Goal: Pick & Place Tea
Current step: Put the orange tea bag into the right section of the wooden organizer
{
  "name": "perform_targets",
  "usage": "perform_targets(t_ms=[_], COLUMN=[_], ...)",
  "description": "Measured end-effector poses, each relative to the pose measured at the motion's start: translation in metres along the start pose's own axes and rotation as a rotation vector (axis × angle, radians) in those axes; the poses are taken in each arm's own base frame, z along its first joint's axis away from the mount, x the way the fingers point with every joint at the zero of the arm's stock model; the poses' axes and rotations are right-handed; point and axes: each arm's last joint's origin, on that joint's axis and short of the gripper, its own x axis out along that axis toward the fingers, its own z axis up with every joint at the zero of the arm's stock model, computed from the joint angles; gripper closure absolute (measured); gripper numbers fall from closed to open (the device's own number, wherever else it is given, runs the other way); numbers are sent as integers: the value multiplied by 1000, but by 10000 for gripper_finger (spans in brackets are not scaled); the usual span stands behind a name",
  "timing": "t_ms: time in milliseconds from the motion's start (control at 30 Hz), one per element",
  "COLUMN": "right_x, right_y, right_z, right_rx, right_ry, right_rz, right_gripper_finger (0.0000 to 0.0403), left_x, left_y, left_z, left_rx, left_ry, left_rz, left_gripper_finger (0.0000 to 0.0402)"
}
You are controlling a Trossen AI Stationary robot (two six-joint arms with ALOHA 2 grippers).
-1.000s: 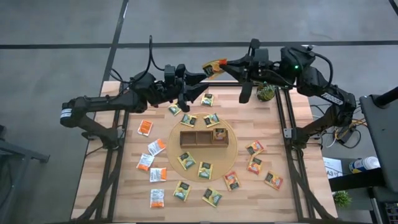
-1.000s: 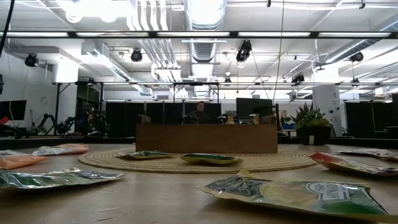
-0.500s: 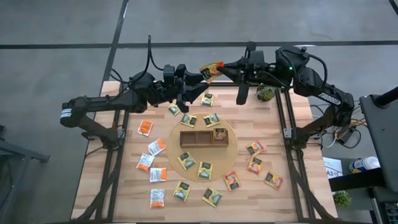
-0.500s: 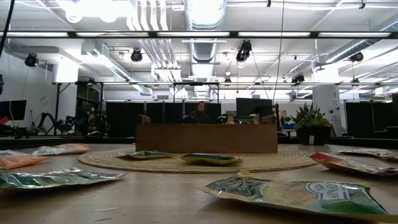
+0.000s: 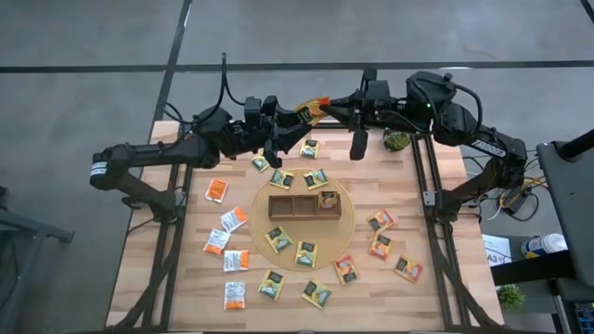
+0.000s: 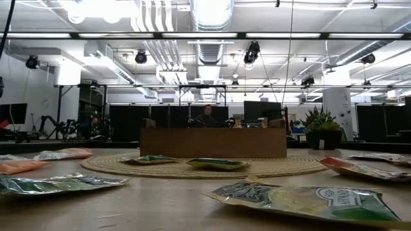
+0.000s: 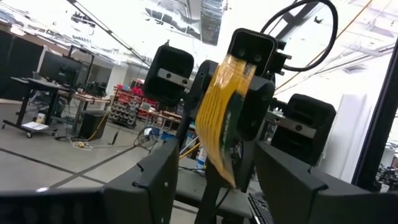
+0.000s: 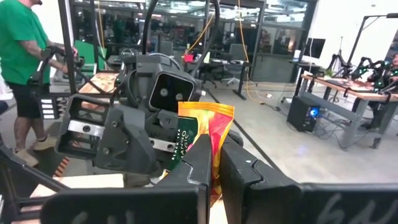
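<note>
High above the table's far edge my right gripper [image 5: 327,109] is shut on one tea sachet [image 5: 311,109], orange-red and yellow with a dark label [image 8: 205,127]. My left gripper [image 5: 295,119] faces it, open. Its fingers [image 7: 155,180] stand on either side of the sachet's free end [image 7: 221,124]; I cannot tell whether they touch it. The brown three-compartment tray [image 5: 303,204] rests on a round woven mat [image 5: 345,223], with a sachet in its right compartment. Several more sachets [image 5: 278,239] lie flat around it. My right gripper pinches the sachet's two flat faces between its fingers [image 8: 198,163], at the end nearest the gripper [image 8: 214,152]. The fingers lie level and come from the table's right side. The sachet stands on edge, sticks out past the fingertips and is lifted clear of the table.
A small potted plant [image 5: 397,139] stands at the far right corner. White-and-orange sachets [image 5: 223,232] lie on the left half, green and orange ones [image 5: 380,243] on the near and right parts. A person in a green shirt [image 8: 18,56] stands beyond the table.
My right gripper has carried the sachet toward the table's left and slightly down, toward my left gripper. The sachet's free end now lies between the left fingers. The sachets on the table and the tray have stayed put.
</note>
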Motion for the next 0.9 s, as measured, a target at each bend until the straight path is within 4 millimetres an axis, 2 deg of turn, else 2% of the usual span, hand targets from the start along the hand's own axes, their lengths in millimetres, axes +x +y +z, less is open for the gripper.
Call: perform_targets(t_ms=[300, 533, 767, 900], right_x=[0, 0, 0, -4], right_y=[0, 0, 2, 1], right_z=[0, 1, 0, 4], right_rx=[2, 6, 14, 63], right_ry=[-2, -6, -4, -13], right_rz=[-1, 0, 5, 6], right_gripper_finger=[390, 390, 388, 361], left_x=[0, 0, 0, 0], left_y=[1, 1, 1, 2], left_z=[-3, -2, -2, -6], left_rx=[-6, 6, 10, 7], left_ry=[26, 16, 19, 61], left_rz=[9, 5, 4, 18], left_gripper_finger=[260, 389, 400, 401])
